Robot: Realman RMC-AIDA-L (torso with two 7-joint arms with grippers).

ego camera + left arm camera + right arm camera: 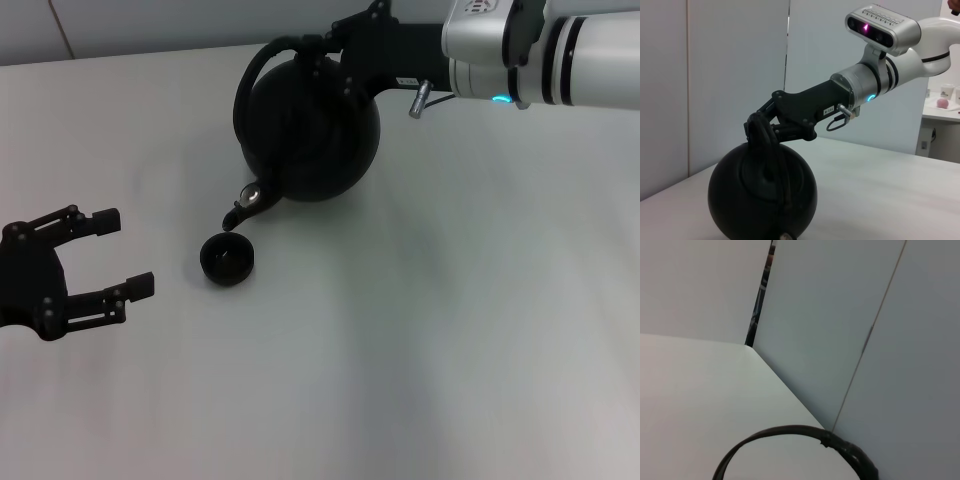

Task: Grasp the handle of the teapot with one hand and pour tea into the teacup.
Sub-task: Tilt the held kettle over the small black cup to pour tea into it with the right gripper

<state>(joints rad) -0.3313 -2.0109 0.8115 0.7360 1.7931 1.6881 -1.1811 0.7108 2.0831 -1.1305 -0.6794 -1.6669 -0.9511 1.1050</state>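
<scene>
Where spout (242, 208) dips over round teacup (228, 259), matte teapot (310, 125) in right claw (322, 55)

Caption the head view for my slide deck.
Right claw grips the handle, tipping the teapot toward the teacup.

Looks like a lab or test room, not a home. Plain white table (420, 360), bare apart from the test props. Pale partition panels (715, 80) stand right behind it, seams visible, with a dark gap between two of them. Past the panels, a white side counter (940, 112) carries paper cups (947, 92) and a small pink object (943, 103). No domestic furniture or kitchen fittings in sight.
</scene>
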